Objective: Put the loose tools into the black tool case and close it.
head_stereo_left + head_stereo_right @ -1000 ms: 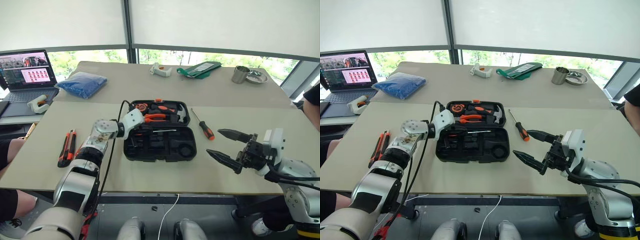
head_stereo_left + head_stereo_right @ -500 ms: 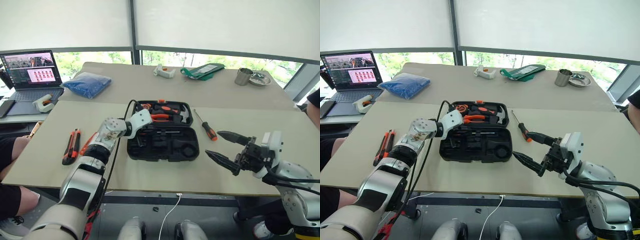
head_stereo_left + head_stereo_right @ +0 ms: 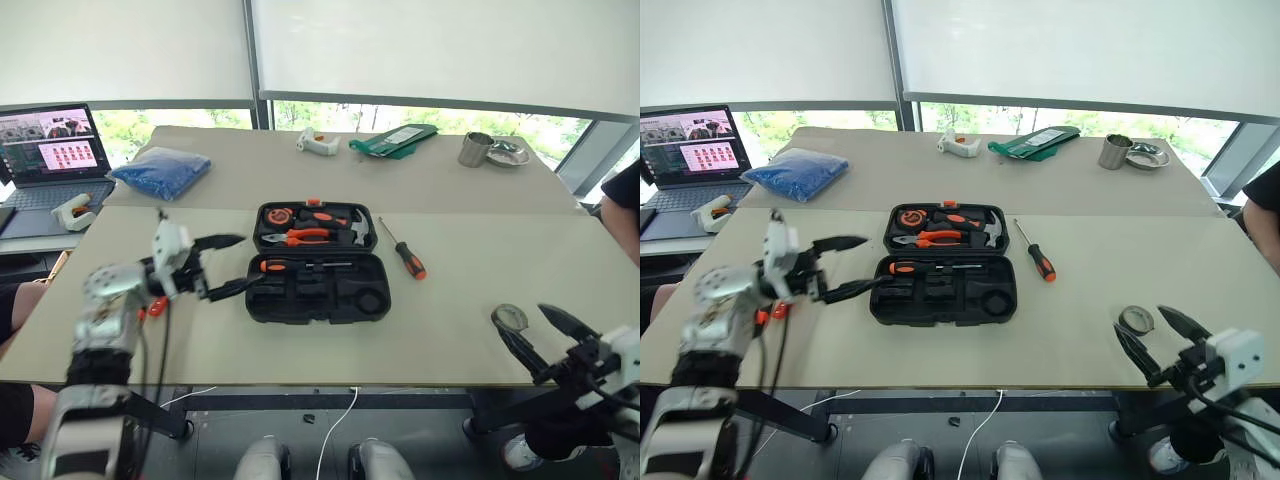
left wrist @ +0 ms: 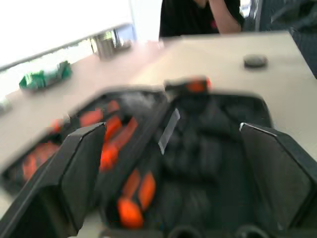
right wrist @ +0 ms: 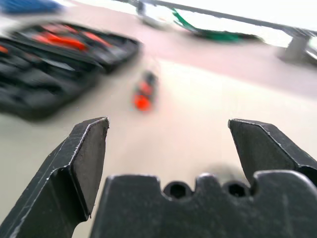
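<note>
Both arms have pulled back from the flat black plastic tool case since a second ago: the left gripper, then at the case's left rim, now hangs off its 9 o'clock side with fingers spread wide and empty; the right gripper, also spread and empty, has dropped to the 4 o'clock corner of the beige table, just beside a small dark tape roll.

Case: open, lying flat at table centre, moulded recesses. One orange-handled screwdriver now lies in the front half; only its shaft was visible there before. Rear half holds orange-handled pliers, a hammer and a tape measure.

Count of loose items: one black-and-orange screwdriver at the case's 3 o'clock, unmoved; one tape roll. Orange shows behind the left wrist; cannot tell what.
</note>
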Tool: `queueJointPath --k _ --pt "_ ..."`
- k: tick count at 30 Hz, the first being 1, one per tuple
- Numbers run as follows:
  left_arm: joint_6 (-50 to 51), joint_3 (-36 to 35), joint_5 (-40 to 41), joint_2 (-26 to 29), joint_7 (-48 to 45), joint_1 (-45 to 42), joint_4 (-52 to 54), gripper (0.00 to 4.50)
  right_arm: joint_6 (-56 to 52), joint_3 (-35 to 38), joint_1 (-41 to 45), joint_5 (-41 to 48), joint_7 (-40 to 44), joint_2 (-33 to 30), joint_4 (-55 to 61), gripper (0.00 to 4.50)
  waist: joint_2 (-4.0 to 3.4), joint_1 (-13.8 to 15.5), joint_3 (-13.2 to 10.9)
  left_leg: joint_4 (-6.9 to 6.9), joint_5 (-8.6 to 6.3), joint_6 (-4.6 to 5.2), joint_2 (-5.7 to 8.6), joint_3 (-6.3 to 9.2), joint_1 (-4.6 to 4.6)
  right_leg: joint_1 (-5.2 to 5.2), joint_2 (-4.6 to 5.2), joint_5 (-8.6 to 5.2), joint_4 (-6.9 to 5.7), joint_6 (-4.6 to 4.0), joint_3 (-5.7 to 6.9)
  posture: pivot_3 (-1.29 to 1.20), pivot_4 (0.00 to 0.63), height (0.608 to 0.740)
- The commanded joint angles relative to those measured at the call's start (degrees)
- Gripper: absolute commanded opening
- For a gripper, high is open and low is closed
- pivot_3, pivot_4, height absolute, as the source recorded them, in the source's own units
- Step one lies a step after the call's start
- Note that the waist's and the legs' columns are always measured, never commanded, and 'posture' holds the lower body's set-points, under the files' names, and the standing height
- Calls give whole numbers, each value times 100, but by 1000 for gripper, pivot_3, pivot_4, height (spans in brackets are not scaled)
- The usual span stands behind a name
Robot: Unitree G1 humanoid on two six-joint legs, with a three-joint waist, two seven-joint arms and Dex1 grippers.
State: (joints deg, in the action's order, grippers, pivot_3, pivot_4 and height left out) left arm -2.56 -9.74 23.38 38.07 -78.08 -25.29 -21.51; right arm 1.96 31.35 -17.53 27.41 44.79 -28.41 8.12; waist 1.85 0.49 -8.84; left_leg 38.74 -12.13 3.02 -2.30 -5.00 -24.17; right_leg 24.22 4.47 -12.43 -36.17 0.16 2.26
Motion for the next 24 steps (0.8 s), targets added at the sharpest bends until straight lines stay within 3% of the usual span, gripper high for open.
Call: queueJointPath --k 1,5,9,12,14,15,18,23,24 --pt "-75 -276 143 375 -165 636 570 4467 342 106 77 -133 -187 -3 84 4500 -11 -7 -3 2 -3 -11 -2 -1 -1 1 4 -8 1 -21 0 0 150 740" --pt "-10 -451 355 407 -46 1122 969 4467 -654 -266 708 -264 -609 -482 422 4500 -34 -17 -8 0 -25 -50 -18 -12 15 3 58 -2 3 -30 2 0 150 740" --pt "266 -396 606 182 238 1199 1520 4467 -2452 -1213 2177 -522 -873 -1376 298 4500 -55 -21 -20 2 -22 -50 -16 -33 8 15 85 14 4 -38 11 0 150 740" --pt "413 -257 650 48 367 1218 1802 4467 -3487 -1999 3550 -655 -893 -1591 -172 4500 -64 -34 -24 1 -19 -50 -15 -42 7 23 77 23 3 -43 19 0 150 740" --pt "492 -154 666 -48 442 1204 1960 4467 -4366 -2644 4576 -883 -917 -1565 -750 4500 -64 -41 -25 0 12 -8 -17 -44 4 22 30 24 1 -44 25 0 150 740" --pt "510 -116 669 -92 488 1189 2013 4467 -4541 -2886 5031 -992 -921 -1445 -1134 4500 -64 -42 -25 -3 13 -7 -21 -44 -5 31 14 42 5 -73 17 0 150 740" --pt "523 -42 644 -163 590 1169 2094 4467 -5049 -3350 5978 -1193 -993 -1054 -2105 4500 -63 -23 -24 -6 3 -12 -29 -45 -22 45 -2 51 7 -49 18 0 150 740" --pt "497 -16 640 -190 665 1160 2194 4467 -4791 -4063 6729 -1826 -950 -624 -3586 4500 -64 -3 -24 -3 -2 -10 -23 -50 -79 96 -5 53 3 -41 17 0 150 740" --pt "495 -19 645 -185 676 1162 2216 4495 -4716 -4129 6803 -1907 -920 -580 -3779 4240 -64 -2 -25 0 -4 -7 -22 -51 -83 96 -4 56 6 -36 16 0 150 740"
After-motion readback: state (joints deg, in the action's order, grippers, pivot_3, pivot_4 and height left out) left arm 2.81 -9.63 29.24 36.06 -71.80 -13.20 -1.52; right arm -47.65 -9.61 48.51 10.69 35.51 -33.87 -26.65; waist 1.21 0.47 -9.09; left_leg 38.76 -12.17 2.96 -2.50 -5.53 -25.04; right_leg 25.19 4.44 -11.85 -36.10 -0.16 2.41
